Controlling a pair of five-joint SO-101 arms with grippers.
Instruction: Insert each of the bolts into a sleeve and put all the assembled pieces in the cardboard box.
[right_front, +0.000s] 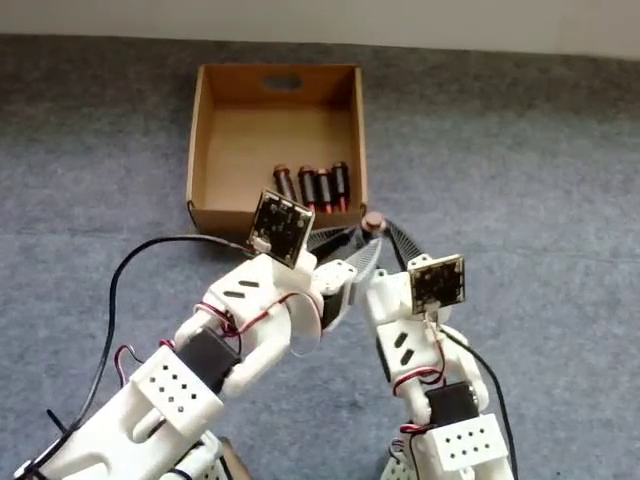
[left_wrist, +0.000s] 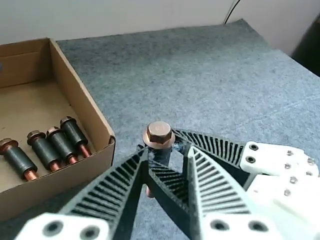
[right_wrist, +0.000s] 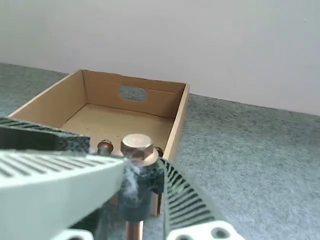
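Both of my grippers meet at 1 spot, just near the right front corner of the cardboard box (right_front: 197, 130). My left gripper (left_wrist: 166, 162) is part open around the dark sleeve (right_wrist: 141, 186). My right gripper (right_wrist: 145, 197) is closed on that sleeve. The bolt (left_wrist: 158, 135) stands up in the sleeve. Its copper head sits on top and its tip pokes out below. So I think this piece is put together and only needs to go into the box.

4 finished pieces (right_front: 312, 185) lie side by side in the box, at the near right.

Here is what could go wrong. The piece is in front of the box wall, not over the box. If I let go now, it would fall on the grey mat (right_front: 520, 150) and might roll away.

2 grippers around 1 small piece is tricky. If my arms pull different ways, the sleeve could twist or pop out of my fingers.

If my right gripper holds too softly, the piece could tip over. If it tips head down, I think the bolt could slide out of the sleeve.

I also have to lift it over the wall. If I go too low, the tip could bump the cardboard and push the box. If I drop it from too high, it could knock the 4 pieces about.
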